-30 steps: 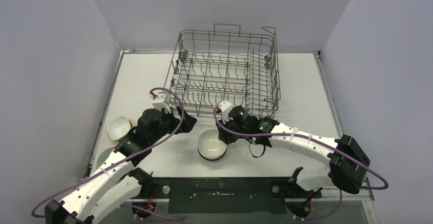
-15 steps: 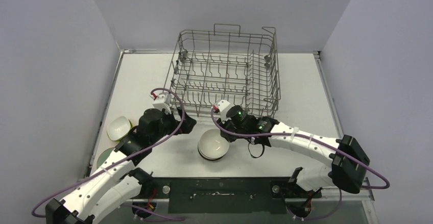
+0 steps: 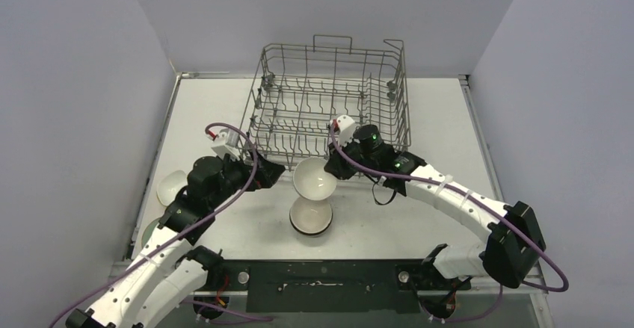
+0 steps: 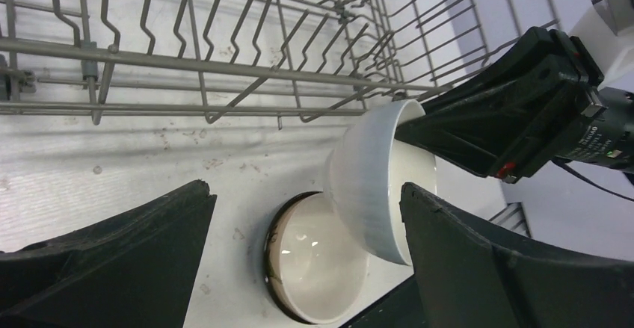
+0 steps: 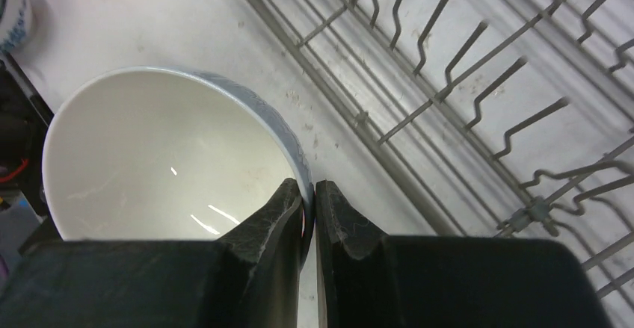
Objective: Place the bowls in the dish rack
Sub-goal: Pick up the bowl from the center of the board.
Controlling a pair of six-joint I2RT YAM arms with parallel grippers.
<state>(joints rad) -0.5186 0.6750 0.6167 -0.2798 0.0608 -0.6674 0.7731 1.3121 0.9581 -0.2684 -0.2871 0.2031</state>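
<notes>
A tilted white bowl [image 5: 164,156] hung pinched by its rim in the clenched right pincer [image 5: 308,193], off to that pincer's left and clear of a second bowl [image 3: 311,217] below on the table [image 3: 217,111]. The rack [image 3: 329,104] had its near edge just past the fingertips, with open tine rows beyond. The left pincer [image 3: 271,172] was spread wide and empty, facing the held bowl, rack edge just ahead.

white bowl [image 3: 314,178] tilted, rim pinched in right claw [image 3: 330,169], dark-rimmed bowl [image 3: 310,217] upright just below that claw, grey wire dish rack [image 3: 386,111] just beyond it, pale bowl [image 3: 170,186] left of left claw [image 3: 262,172]
</notes>
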